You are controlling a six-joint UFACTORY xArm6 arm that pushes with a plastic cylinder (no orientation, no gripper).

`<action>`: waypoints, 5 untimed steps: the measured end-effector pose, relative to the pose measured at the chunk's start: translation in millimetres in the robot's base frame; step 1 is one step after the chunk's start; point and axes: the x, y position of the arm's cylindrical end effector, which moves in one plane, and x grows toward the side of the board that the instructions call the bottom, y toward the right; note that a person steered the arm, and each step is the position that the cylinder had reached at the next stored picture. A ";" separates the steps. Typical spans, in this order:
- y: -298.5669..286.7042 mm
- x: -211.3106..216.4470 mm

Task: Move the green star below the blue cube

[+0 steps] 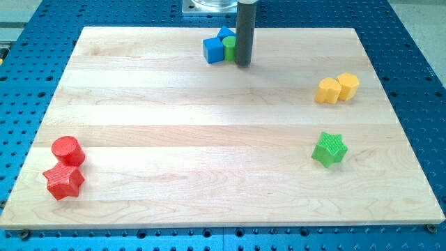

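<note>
The green star lies on the wooden board at the view's right, below the middle. The blue cube sits near the view's top centre, with a second blue block just behind it and a green block touching its right side. My rod comes down from the top edge and my tip rests on the board just right of that green block. The tip is far from the green star, up and to the left of it.
Two yellow blocks sit side by side at the view's right, above the green star. A red cylinder and a red star sit at the lower left. A blue perforated table surrounds the board.
</note>
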 end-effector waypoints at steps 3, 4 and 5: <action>126.8 122.7; 205.9 171.6; 217.4 219.8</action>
